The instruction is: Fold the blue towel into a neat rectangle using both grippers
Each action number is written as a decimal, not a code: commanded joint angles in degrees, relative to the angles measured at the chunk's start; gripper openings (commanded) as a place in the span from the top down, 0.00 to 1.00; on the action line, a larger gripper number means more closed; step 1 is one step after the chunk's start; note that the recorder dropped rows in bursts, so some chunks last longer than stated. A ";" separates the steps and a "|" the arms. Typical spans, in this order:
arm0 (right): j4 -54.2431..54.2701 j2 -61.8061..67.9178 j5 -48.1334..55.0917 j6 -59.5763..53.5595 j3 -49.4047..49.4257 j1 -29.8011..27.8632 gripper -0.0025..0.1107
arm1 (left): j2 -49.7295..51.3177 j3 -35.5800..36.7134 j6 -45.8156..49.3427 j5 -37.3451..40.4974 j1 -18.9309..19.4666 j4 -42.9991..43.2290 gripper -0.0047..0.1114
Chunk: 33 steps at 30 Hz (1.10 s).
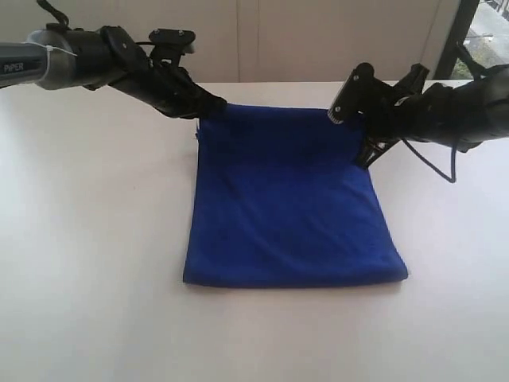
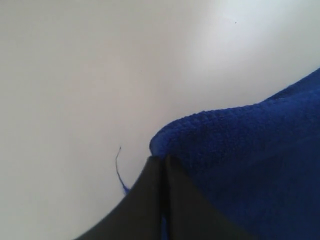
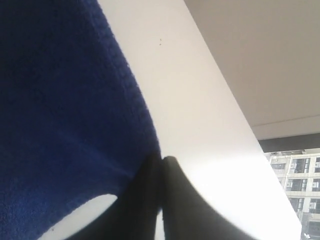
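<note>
White table (image 1: 95, 239) fills most of the exterior view, with a pale panelled wall (image 1: 318, 40) behind it and a strip of window (image 1: 485, 32) at the far right corner. The blue towel (image 1: 286, 207) lies spread on the table near the middle, roughly square, its near edge flat and rounded like a fold; its far edge sits between the two arms. The left gripper (image 1: 211, 106) meets the towel's far left corner; in the left wrist view its black fingers (image 2: 140, 200) are pressed together with a sliver of blue showing between them, so it is clenched on the towel's corner; a loose thread (image 2: 119, 165) curls off the cloth just beside the fingertips, above the bare table. The right gripper (image 1: 368, 153) reaches in at the towel's right edge, near the far right corner; in the right wrist view its fingers (image 3: 145, 200) are likewise pinched tight, with the towel's edge running into them and lifted slightly clear of the table there, so it too grasps the cloth.
</note>
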 commanded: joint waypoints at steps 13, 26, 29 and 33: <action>0.04 5.88 -4.62 -0.25 -3.69 0.53 0.98 | 2.65 -0.27 -0.27 -3.38 0.24 -1.06 0.96; 0.04 6.52 -5.53 3.48 -4.15 0.53 0.88 | 4.15 -0.27 -2.09 -4.35 0.24 -1.06 0.96; 0.04 6.52 -5.95 4.37 -4.15 0.53 0.77 | 4.15 -0.27 -2.09 -4.88 0.24 -1.06 0.96; -0.06 6.52 -6.68 4.39 -4.15 0.53 0.68 | 4.15 -0.27 -2.09 -4.99 0.24 -1.06 0.96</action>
